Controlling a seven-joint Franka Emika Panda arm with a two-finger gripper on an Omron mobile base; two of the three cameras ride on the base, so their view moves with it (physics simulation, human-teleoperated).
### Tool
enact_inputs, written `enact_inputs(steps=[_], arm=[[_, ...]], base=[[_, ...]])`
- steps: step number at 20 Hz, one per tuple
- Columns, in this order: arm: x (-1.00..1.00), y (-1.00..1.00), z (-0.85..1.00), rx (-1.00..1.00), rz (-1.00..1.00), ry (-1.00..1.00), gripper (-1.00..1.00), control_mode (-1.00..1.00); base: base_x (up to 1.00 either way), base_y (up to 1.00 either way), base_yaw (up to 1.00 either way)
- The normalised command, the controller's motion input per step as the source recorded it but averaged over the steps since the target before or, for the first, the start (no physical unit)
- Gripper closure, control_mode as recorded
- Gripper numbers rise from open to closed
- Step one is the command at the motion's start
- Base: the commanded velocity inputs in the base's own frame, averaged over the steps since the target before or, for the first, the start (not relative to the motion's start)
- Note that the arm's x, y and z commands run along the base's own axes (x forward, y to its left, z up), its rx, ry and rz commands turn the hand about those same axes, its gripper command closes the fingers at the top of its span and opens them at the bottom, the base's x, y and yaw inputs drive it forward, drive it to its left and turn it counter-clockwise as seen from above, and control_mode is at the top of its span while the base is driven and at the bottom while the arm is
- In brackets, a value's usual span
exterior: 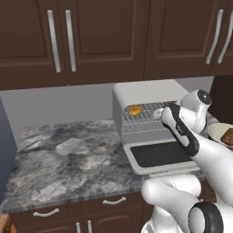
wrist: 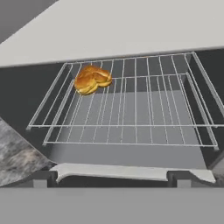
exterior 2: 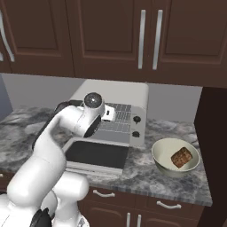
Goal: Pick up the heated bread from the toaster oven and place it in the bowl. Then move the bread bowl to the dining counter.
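Note:
The toaster oven (exterior: 142,93) stands on the counter with its dark-glass door (exterior: 159,154) dropped open. The heated bread (wrist: 92,79), a small golden-orange piece, lies at the back left of the wire rack (wrist: 131,109); from the left base camera the bread (exterior: 135,110) sits at the rack's left. My gripper (wrist: 111,180) is open and empty in front of the oven mouth, apart from the bread, its fingertips (wrist: 41,179) wide apart. The pale bowl (exterior 2: 165,153) sits right of the oven (exterior 2: 119,95) and holds a darker brown chunk (exterior 2: 181,157). The dining counter is out of view.
Dark brown wall cabinets (exterior: 91,36) hang above the oven. Grey marbled countertop (exterior: 68,154) stretches left of the oven. The open door stops short of the counter's front edge. A dark panel (exterior 2: 215,146) rises just right of the bowl.

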Motion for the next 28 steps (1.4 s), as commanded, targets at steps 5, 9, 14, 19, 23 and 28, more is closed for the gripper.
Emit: enact_inputs(steps=[5, 9, 14, 19, 23, 28], arm=[[0.44, 0.00, -0.34, 0.00, -0.01, -0.11, -1.00, -1.00], [0.54, 0.00, -0.30, 0.00, -0.01, -0.06, -1.00, -1.00], [0.67, 0.00, -0.13, 0.00, -0.06, -0.03, -1.00, -1.00], [0.53, 0.00, -0.09, 0.00, -0.05, 0.00, -1.00, -1.00], [0.31, 0.00, -0.30, 0.00, 0.00, 0.00, -1.00, -1.00], [0.23, 0.00, -0.27, -0.02, 0.00, 0.13, -1.00, -1.00]], base=[[0.00, 0.00, 0.00], [0.00, 0.00, 0.00], [0.00, 0.00, 0.00], [0.00, 0.00, 0.00], [0.00, 0.00, 0.00], [0.00, 0.00, 0.00]])
